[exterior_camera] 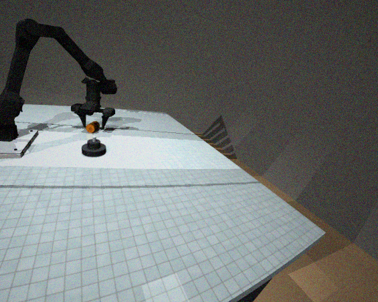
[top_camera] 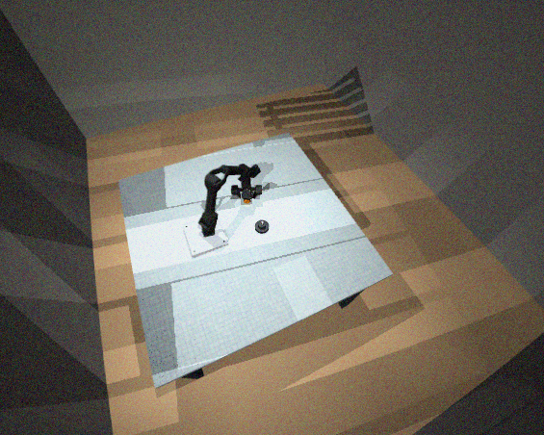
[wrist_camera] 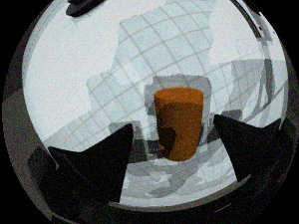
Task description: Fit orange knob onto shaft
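The orange knob (top_camera: 246,201) (exterior_camera: 91,127) (wrist_camera: 179,118) lies on its side on the table, with one round end toward the pedestal. Its hole cannot be made out. My gripper (top_camera: 246,194) (exterior_camera: 94,126) (wrist_camera: 176,123) is open and points down, its fingertips low on either side of the knob, with gaps between them and it in the wrist view. The dark round pedestal (top_camera: 262,228) (exterior_camera: 93,151) stands in front of the knob in the exterior view, its silver shaft (exterior_camera: 94,139) upright. Only the pedestal's edge (wrist_camera: 85,8) shows in the wrist view; the shaft's flat side cannot be made out.
The arm's white base plate (top_camera: 203,246) (exterior_camera: 11,149) is to the left of the pedestal in the top and exterior views. The tabletop (top_camera: 232,294) (exterior_camera: 148,227) has a fine grid, with bright bands and shadows across it. Its right edge slants away in the exterior view.
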`<state>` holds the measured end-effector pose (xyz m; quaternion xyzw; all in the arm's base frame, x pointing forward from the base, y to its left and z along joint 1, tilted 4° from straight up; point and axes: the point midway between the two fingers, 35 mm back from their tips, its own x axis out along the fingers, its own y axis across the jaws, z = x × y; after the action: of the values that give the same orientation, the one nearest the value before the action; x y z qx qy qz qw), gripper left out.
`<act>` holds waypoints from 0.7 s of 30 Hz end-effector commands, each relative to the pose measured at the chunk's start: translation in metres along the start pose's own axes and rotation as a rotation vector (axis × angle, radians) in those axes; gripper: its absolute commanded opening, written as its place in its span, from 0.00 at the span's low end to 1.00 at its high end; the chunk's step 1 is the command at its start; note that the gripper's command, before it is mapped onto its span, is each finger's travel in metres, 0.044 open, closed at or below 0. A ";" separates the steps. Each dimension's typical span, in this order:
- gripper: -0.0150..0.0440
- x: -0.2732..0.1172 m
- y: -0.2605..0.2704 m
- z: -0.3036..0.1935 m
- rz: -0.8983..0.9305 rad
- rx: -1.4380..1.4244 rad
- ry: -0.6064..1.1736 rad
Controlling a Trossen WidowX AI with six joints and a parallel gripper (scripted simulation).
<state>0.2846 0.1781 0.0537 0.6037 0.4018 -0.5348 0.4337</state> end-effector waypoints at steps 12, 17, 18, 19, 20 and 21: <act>0.66 0.005 -0.002 0.002 -0.010 0.004 -0.007; 0.63 0.005 -0.002 0.002 -0.010 0.004 -0.007; 0.62 0.005 -0.002 0.002 -0.010 0.004 -0.007; 0.60 0.005 -0.002 0.002 -0.010 0.004 -0.007; 0.59 0.005 -0.002 0.002 -0.010 0.004 -0.007; 0.58 0.005 -0.002 0.002 -0.010 0.004 -0.007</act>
<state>0.2832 0.1771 0.0492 0.6002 0.4022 -0.5386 0.4336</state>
